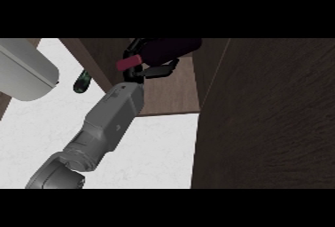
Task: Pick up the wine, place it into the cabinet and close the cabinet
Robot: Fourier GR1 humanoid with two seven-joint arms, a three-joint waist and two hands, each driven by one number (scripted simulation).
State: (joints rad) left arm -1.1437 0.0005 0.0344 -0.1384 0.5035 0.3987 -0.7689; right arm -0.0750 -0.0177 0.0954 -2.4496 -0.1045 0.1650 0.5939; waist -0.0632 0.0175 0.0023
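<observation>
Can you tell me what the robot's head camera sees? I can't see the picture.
A grey arm reaches into an open wooden cabinet, its black hand curled round a dark wine bottle with a red top. The cabinet's dark door stands open on the right, above a white counter.

We see a white marbled desk (163, 146), a pale grey rounded object (25, 71) at upper left, and a small dark green item (81, 82) beside it

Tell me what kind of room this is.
Most likely a kitchen. A pale stone-look counter runs below a dark wood cabinet with its inside shelf exposed, and a hand holds a dark wine bottle into that opening. A white appliance sits at the left.
</observation>
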